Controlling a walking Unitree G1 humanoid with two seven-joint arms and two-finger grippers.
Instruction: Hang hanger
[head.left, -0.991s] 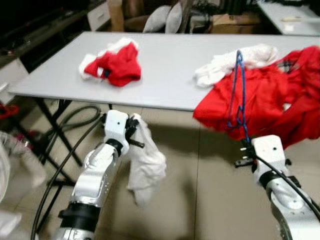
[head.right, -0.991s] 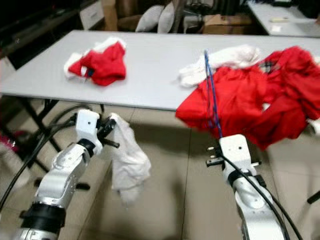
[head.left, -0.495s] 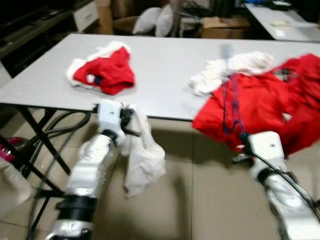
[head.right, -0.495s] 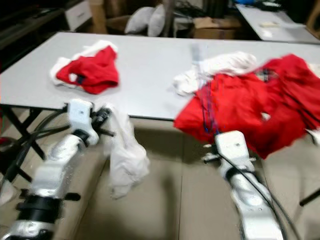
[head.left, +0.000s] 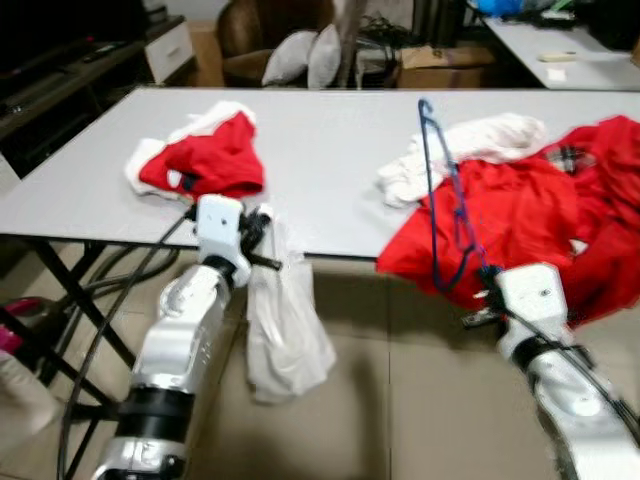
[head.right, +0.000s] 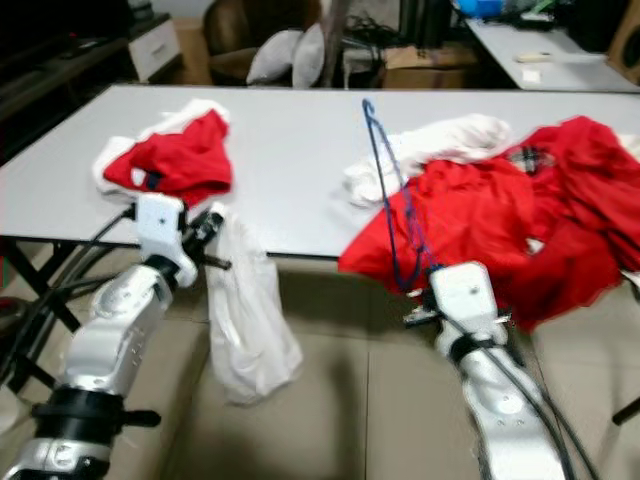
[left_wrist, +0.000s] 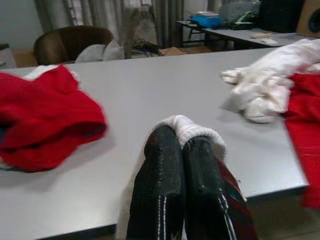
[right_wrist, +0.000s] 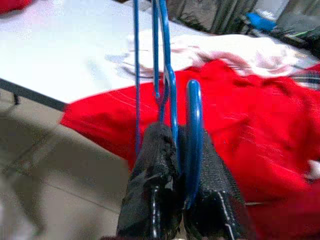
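A blue wire hanger (head.left: 447, 195) stands upright in front of the red clothes, its lower end pinched in my right gripper (right_wrist: 183, 150), which is shut on it just off the table's front edge. My left gripper (left_wrist: 181, 142) is shut on a white garment (head.left: 284, 325) that dangles below the table edge toward the floor. In the left wrist view the white cloth (left_wrist: 197, 131) wraps over the fingertips.
A grey table (head.left: 330, 140) carries a red and white garment (head.left: 205, 160) at the left, a white cloth (head.left: 470, 145) and a heap of red clothes (head.left: 540, 215) at the right. Cables (head.left: 120, 275) run under the table. Chairs and cushions (head.left: 305, 55) stand behind.
The camera has shifted, so the scene sits differently. The hanger now leans further left and taller. The white garment has swung to hang straighter down.
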